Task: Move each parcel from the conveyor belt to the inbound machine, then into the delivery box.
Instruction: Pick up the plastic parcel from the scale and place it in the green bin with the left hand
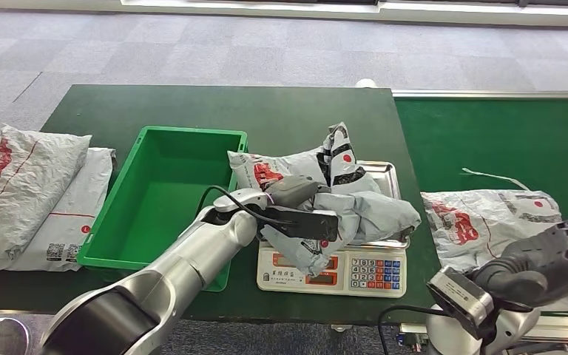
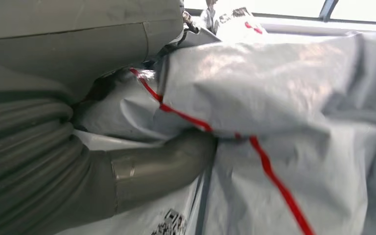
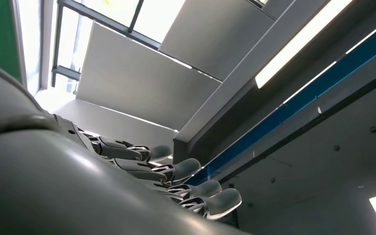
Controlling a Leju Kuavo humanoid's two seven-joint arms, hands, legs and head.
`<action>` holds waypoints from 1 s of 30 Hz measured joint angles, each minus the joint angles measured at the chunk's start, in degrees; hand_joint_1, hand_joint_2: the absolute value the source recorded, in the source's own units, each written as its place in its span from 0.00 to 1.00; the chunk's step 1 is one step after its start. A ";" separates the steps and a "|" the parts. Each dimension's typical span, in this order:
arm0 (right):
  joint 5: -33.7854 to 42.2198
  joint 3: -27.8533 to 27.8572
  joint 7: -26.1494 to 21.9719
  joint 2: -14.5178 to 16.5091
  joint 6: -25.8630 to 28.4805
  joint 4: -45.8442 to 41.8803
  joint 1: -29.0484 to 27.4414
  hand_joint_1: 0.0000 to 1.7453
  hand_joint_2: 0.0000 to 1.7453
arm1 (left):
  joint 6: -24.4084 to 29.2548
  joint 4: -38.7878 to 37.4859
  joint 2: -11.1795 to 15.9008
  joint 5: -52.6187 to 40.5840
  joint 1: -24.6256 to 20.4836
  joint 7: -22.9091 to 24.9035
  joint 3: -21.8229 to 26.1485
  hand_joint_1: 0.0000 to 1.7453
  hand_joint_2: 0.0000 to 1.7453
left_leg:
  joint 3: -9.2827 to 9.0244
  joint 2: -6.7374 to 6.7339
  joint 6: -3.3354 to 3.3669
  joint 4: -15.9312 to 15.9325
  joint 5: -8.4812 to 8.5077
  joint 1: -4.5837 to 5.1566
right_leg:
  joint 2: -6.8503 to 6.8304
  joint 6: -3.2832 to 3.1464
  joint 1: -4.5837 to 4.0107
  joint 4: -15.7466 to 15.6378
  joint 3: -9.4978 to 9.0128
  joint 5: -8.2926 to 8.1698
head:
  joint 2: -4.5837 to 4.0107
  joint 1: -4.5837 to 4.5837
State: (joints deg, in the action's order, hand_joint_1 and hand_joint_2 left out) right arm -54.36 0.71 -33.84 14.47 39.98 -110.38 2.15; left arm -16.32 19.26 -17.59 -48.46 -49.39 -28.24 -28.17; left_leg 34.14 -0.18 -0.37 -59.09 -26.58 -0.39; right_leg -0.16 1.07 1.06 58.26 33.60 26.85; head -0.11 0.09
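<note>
With the left hand (image 1: 296, 203) closing thumb and fingers on the crumpled parcel (image 1: 355, 207) atop the scale (image 1: 333, 270), lift clear before swinging toward the green box (image 1: 166, 200) at nine o'clock; the right hand (image 1: 555, 255) hovers empty, fingers extended.

Grey carpet tiles (image 1: 192, 52) surround a dark green table (image 1: 266, 111).

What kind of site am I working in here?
Likely a parcel-sorting station: a green conveyor belt, a white weighing scale with keypad bearing a grey plastic mailer bag, and a green plastic crate.
</note>
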 joint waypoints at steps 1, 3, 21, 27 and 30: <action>0.01 0.06 -0.03 0.00 0.00 0.00 -0.01 0.00 0.00 | 0.30 0.26 0.18 0.56 -0.19 -0.33 0.33 1.00 1.00 | 0.00 0.00 0.00 0.00 0.00 0.00 | 0.00 0.00 0.00 0.00 0.00 0.00 | 0.00 0.00; 0.21 0.17 -0.07 0.00 0.00 0.00 -0.03 0.00 0.00 | 0.67 0.77 0.56 1.49 -0.51 -1.07 0.97 1.00 1.00 | 0.00 0.00 0.00 0.00 0.00 0.00 | 0.00 0.00 0.00 0.00 0.01 0.00 | 0.00 0.00; 1.57 3.19 -1.47 0.04 0.01 -0.98 -0.64 0.00 0.00 | 29.39 8.13 6.12 -10.45 -3.62 19.03 5.13 1.00 1.00 | 0.01 -0.03 -0.01 0.00 0.01 -0.01 | 0.06 -0.02 -0.01 0.02 0.07 -0.01 | 0.00 0.00; -0.05 3.32 0.03 0.04 0.00 -1.11 -0.65 0.00 0.00 | 30.45 9.64 8.87 -23.74 -4.73 35.09 4.18 1.00 1.00 | 0.02 -0.08 -0.02 0.00 0.01 -0.01 | 0.12 -0.02 -0.01 0.03 0.08 -0.01 | 0.00 0.00; -1.45 3.32 1.60 0.05 0.00 -1.11 -0.65 0.00 0.00 | 27.51 10.17 10.35 -28.37 -4.79 40.86 3.98 1.00 1.00 | 0.03 -0.06 -0.02 0.00 0.02 -0.02 | 0.07 -0.02 -0.01 0.04 0.07 -0.01 | 0.00 0.00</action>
State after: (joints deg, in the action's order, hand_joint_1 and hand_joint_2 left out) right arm -55.82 4.02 -32.24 14.52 39.98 -111.49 1.50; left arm 11.19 29.43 -7.24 -76.83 -54.18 12.62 -24.20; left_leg 34.17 -0.24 -0.39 -59.09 -26.57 -0.41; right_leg -0.09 1.05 1.05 58.29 33.67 26.84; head -0.11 0.09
